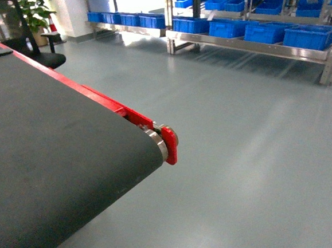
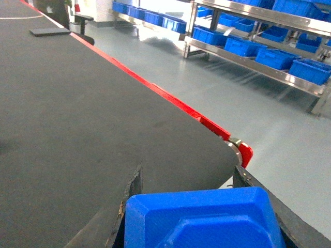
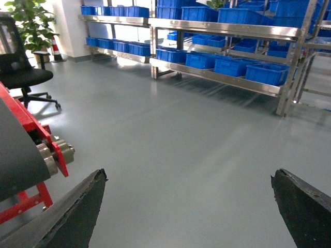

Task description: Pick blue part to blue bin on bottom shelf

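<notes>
My left gripper point(image 2: 201, 219) is clamped on the blue part point(image 2: 201, 217), held above the belt point(image 2: 77, 129) near its end roller point(image 2: 237, 144), by the red side rail point(image 2: 170, 101). My right gripper point(image 3: 189, 206) has its jaws wide apart, empty, over the grey floor point(image 3: 181, 134) just off the belt's end. Blue bins point(image 1: 265, 33) sit along the bottom shelf point(image 1: 252, 47) of the steel rack, well apart from the belt. An office chair point(image 3: 20, 72) stands beyond the belt.

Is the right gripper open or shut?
Open. The right gripper has its two dark fingers far apart, with only bare floor between them.
</notes>
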Motion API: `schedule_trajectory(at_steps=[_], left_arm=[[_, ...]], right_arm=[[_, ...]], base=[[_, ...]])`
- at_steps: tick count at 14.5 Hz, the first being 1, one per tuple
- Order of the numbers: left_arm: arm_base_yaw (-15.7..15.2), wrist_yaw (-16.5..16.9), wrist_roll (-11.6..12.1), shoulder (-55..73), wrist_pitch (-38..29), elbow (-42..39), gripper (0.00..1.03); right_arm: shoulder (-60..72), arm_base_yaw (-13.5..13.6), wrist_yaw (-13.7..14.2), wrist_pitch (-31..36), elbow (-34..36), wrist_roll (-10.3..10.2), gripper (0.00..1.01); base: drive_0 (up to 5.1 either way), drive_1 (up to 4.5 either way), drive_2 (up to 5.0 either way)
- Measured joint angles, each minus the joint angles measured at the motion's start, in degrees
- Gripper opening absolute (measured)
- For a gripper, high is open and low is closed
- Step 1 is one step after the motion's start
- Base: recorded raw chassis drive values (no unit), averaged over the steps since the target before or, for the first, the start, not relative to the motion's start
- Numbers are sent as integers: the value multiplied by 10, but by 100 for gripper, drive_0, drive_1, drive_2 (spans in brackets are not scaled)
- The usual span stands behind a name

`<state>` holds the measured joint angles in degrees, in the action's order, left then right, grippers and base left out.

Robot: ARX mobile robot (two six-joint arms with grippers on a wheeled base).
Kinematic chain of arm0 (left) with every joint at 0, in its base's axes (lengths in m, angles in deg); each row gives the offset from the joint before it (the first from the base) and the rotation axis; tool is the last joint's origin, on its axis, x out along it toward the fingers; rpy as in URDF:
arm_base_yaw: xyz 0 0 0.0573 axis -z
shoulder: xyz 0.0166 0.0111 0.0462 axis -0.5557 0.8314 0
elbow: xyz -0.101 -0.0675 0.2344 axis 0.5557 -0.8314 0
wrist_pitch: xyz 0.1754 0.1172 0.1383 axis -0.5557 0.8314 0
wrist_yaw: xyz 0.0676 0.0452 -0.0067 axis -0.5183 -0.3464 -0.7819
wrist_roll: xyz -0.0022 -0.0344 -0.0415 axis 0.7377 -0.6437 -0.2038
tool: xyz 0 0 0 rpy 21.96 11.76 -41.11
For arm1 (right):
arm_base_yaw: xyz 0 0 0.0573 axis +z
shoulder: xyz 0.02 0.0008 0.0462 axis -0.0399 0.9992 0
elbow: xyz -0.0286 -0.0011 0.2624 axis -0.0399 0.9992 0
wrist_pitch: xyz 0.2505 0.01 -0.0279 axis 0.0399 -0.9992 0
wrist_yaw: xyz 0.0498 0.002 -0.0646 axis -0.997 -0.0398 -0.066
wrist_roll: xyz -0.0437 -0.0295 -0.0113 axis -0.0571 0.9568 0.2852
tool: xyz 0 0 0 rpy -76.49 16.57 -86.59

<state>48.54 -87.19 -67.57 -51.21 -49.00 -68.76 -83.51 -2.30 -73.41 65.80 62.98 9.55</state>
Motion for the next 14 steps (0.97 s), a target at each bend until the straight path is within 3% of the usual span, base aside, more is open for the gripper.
schedule_trajectory(at_steps=[14], left_arm=[[0, 0, 0, 0, 0, 0, 44]], right_arm=[[0, 0, 0, 0, 0, 0, 98]], base=[[-160, -160, -160]])
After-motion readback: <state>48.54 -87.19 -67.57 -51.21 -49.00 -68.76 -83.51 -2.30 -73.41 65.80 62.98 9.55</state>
